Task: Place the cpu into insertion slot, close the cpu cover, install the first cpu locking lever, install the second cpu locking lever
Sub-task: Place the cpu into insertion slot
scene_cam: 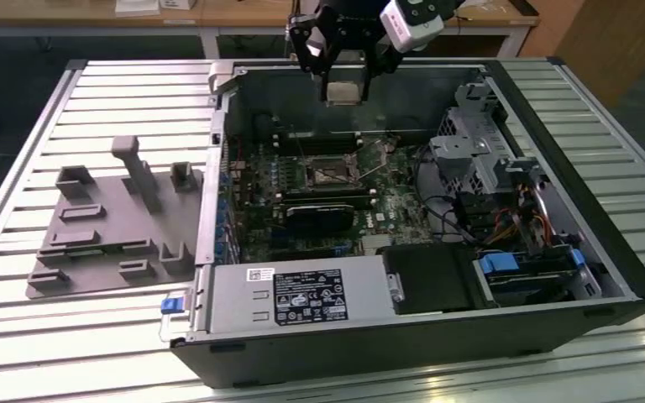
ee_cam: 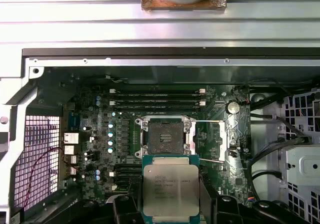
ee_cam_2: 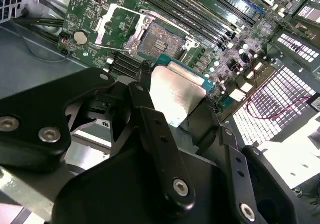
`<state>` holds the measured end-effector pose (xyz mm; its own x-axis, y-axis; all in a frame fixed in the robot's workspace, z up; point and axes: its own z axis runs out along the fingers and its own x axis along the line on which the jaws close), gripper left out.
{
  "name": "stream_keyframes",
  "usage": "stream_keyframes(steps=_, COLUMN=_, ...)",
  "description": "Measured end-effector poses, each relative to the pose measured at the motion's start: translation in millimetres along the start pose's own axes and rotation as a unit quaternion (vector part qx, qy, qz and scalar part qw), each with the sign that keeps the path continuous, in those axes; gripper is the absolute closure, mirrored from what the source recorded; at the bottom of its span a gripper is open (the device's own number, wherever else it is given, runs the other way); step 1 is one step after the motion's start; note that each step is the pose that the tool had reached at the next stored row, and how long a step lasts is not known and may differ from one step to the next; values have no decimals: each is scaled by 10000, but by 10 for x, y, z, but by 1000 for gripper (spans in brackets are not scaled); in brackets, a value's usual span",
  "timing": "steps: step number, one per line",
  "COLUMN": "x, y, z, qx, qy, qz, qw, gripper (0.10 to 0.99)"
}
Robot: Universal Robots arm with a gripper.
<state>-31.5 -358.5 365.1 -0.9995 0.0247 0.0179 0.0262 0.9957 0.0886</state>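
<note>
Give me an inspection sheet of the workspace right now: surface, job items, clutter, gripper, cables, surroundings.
Surface: slatted metal table carrying an open computer case.
Job's things: cpu held above the motherboard, not yet in the insertion slot, which is bare; cpu cover swung open beside it.
Clutter: grey moulded fixture on the table, at the exterior view's left of the case.
Gripper: gripper shut on the cpu, over the case's far end in the exterior view.
Cables: wire bundle inside the case at the exterior view's right, apart from the slot.
Surroundings: wooden desk behind the table.
</note>
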Motion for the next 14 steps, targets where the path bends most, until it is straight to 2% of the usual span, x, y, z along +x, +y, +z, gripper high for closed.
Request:
stream_keyframes(steps=3, x=5, y=-2, z=19, qx=-1, qy=-32, qz=-2, qw=10000, gripper=549)
stream_keyframes(steps=9, x=20, y=-8, z=83, qx=-6, qy=-137, qz=-12, qw=9999, gripper=549)
stream_keyframes(steps=14, x=38, y=-13, z=135, qx=-7, qy=-171, qz=-15, qw=9999, gripper=549)
